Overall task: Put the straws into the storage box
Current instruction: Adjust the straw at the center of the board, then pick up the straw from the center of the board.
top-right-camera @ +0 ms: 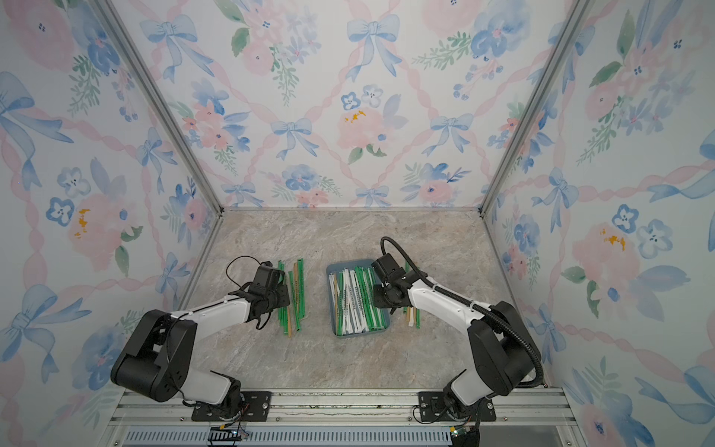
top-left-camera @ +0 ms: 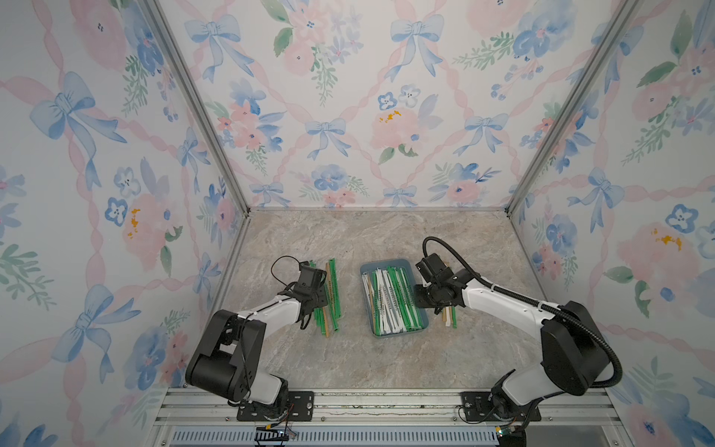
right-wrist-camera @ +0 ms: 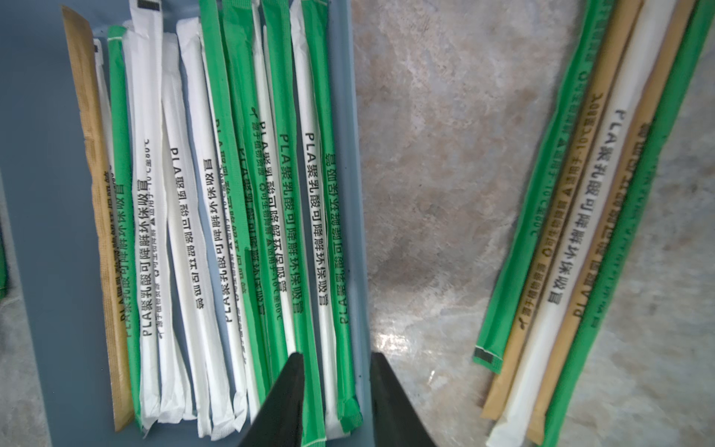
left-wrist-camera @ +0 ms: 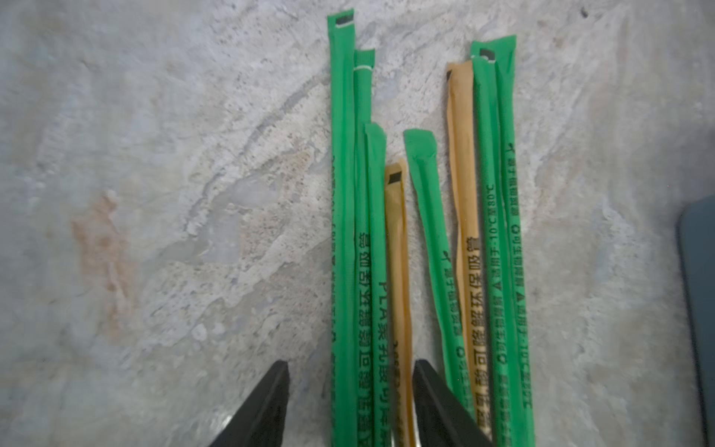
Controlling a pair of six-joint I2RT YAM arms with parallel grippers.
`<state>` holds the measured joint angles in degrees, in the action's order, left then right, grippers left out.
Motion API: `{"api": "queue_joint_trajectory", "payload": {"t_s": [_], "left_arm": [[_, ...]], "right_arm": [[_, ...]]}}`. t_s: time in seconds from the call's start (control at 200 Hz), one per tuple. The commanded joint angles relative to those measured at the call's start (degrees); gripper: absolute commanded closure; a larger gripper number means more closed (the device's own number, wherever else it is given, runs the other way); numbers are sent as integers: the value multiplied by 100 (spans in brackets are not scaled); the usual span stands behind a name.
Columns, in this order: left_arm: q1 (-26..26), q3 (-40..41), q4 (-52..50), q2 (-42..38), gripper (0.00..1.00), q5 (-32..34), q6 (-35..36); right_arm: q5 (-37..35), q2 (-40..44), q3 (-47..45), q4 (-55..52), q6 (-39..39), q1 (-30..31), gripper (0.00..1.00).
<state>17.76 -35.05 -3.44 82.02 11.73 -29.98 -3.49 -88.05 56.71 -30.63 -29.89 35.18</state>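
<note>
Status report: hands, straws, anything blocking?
Left hand open, straddling left pile. Right hand open over box edge. Box part-filled; right pile waiting. Nothing blocking.

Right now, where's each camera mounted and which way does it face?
Top views: high above the arm bases, looking down on the table, tray and loose straws; both arms show.
Left wrist: on left arm, facing down past the left gripper at loose straws.
Right wrist: on right arm, facing down past the right gripper at the tray's rim.
Shared: the tray, in right wrist and top views.
</note>
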Motion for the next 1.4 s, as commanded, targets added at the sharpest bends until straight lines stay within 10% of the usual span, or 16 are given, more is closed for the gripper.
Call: {"api": "queue_joint_trajectory", "payload": {"t_s": [0.0, 1.395], "left_arm": [[-21, 93, -76, -305, 41, 131, -140], [-654, 182, -67, 55, 62, -199, -299]], "right_arm": [[-21, 79, -72, -23, -56, -33, 68], [-21, -41, 20, -124, 17, -31, 68]]}}
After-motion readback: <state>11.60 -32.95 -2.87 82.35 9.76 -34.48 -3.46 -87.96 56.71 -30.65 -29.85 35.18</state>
